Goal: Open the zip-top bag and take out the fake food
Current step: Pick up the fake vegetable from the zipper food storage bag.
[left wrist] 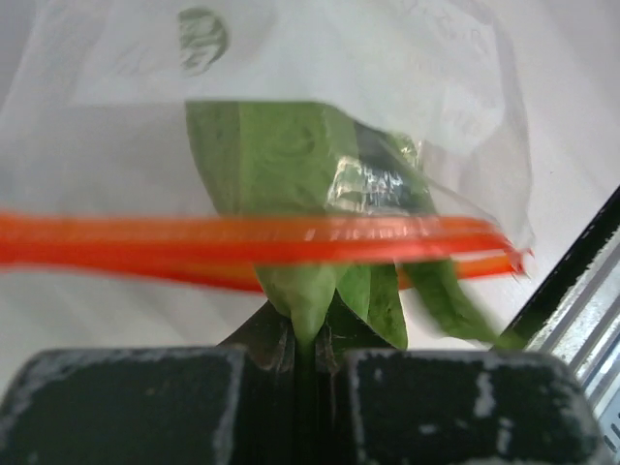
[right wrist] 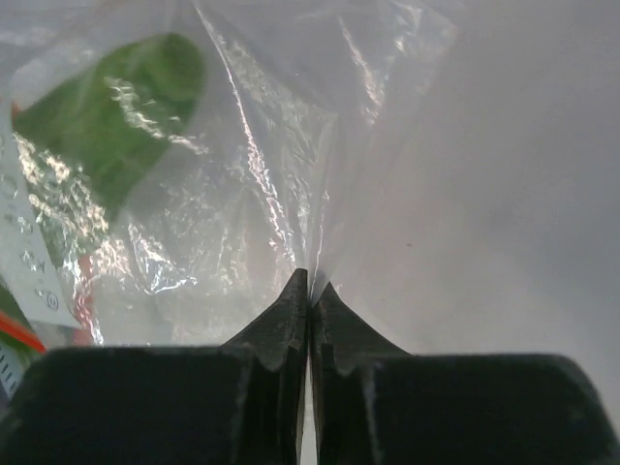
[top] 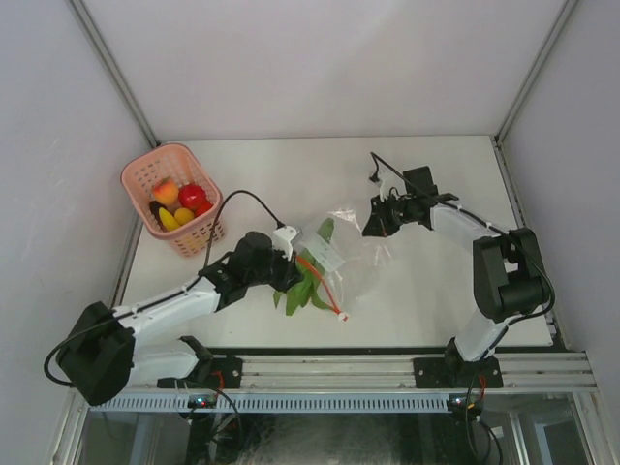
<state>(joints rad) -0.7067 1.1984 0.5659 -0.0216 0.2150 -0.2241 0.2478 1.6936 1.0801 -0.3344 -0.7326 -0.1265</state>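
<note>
The top camera looks down from high on the whole desk (top: 436, 184). The wrist cameras look out over the left claw (left wrist: 306, 363) and right claw (right wrist: 310, 291), very close. All see the bag (top: 360, 254)

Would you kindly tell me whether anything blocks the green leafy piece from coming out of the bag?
Nothing solid does. The left gripper grips the green leafy piece by its stem; only the red-orange zipper strip crosses the leaves at the mouth, while the right gripper pinches the zip-top bag.

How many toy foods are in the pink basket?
5 visible: orange piece at the back, red piece beside it, two yellow pieces in front, dark purple piece at left. More may be hidden underneath.
</note>
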